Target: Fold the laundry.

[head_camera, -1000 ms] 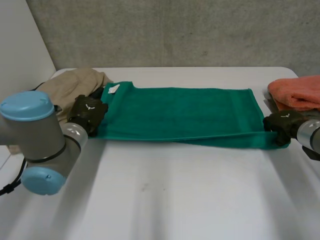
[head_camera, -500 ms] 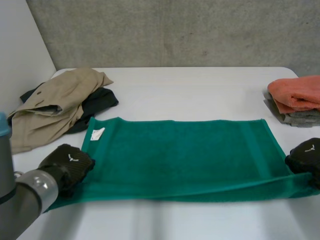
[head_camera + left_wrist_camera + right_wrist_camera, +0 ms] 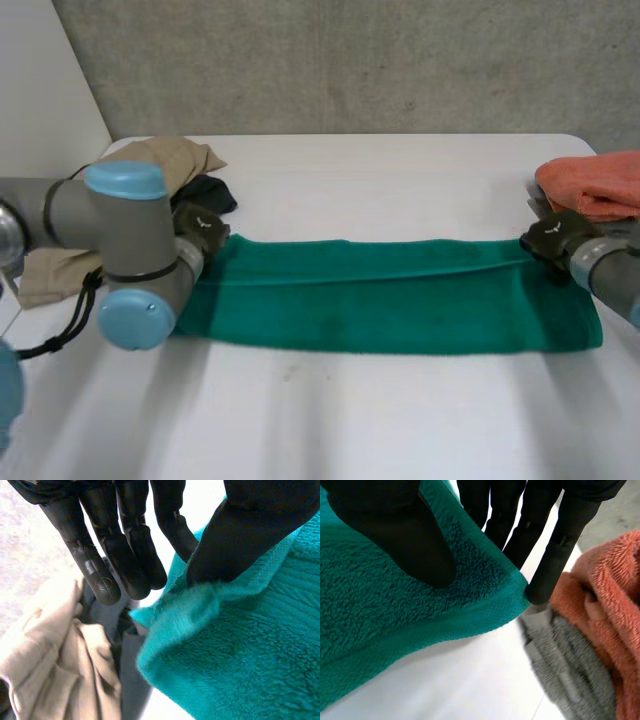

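Note:
A green towel (image 3: 390,300) lies across the white table (image 3: 380,420) as a long narrow band, doubled over lengthwise. My left hand (image 3: 200,228) is at its far left corner. In the left wrist view the thumb presses the green towel's (image 3: 240,655) edge against the straight fingers (image 3: 125,555), so that hand is shut on the corner. My right hand (image 3: 553,238) is at the far right corner. There the thumb (image 3: 395,535) lies on the green towel (image 3: 370,610) with the fingers (image 3: 555,540) under its edge, pinching it.
A beige garment (image 3: 160,158) lies over a dark one (image 3: 210,190) at the back left, just beyond my left hand. An orange towel (image 3: 595,185) sits on a grey towel (image 3: 575,670) at the back right, close to my right hand's fingertips.
Both hands first drew the towel toward the near edge, then carried the held edge away to the far side. The towel now lies folded as a narrower band.

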{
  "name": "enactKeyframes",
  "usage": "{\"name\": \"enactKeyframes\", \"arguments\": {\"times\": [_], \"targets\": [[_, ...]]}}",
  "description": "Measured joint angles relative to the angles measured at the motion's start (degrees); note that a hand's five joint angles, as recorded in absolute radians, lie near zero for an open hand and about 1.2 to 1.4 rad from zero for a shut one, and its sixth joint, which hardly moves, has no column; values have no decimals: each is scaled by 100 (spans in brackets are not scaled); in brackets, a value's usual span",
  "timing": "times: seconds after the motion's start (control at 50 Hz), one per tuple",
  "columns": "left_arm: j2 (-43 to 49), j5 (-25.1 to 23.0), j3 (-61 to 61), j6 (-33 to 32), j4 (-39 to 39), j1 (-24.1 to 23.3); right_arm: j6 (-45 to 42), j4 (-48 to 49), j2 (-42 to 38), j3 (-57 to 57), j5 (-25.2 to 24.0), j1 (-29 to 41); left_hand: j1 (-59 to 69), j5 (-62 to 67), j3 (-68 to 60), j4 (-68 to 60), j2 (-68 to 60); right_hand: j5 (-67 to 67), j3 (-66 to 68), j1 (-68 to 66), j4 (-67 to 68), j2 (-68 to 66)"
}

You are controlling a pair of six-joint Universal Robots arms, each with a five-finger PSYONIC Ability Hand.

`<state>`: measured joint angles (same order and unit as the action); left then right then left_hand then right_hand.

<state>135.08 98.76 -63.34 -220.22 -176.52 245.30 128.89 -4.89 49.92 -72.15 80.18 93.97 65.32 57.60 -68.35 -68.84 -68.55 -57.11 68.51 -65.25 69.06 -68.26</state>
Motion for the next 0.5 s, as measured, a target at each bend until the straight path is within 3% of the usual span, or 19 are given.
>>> {"name": "enactKeyframes", "arguments": {"times": [0.2,0.24,0.26,0.28,0.32,0.34,0.38,0.5], "targets": [[605,168,936,-167,-190,-23,20,1079,-485,481,105,169,0,0,0,0,0,14,-17,16,-19,15],[668,192,1010,-228,-249,-26,32,1280,-575,545,158,198,-284,-211,314,216,313,932,-1030,839,-1058,1145],[687,196,1025,-249,-273,-28,35,1327,-599,562,182,209,-1290,-1102,1116,1117,1118,1482,-1567,1276,-1604,1600],[702,201,1037,-273,-298,-35,40,1397,-636,589,227,229,-1994,-1708,1723,1735,1860,2624,-2748,2492,-2801,2857],[715,205,1045,-303,-335,-53,47,1454,-679,611,302,262,-4632,-4100,4082,4159,4141,3990,-3902,3753,-3963,4046],[713,204,1048,-316,-363,-78,54,1476,-693,622,379,293,-5075,-4753,4787,4884,4844,4990,-5035,4754,-5135,5116],[685,202,1049,-325,-411,-129,76,1483,-679,614,513,344,-5402,-5368,5473,5565,5508,5382,-5497,5171,-5593,5515],[378,192,978,-282,-499,-226,334,1445,-332,380,750,426,-5402,-5483,5653,5735,5698,5418,-5630,5219,-5715,5624]]}}
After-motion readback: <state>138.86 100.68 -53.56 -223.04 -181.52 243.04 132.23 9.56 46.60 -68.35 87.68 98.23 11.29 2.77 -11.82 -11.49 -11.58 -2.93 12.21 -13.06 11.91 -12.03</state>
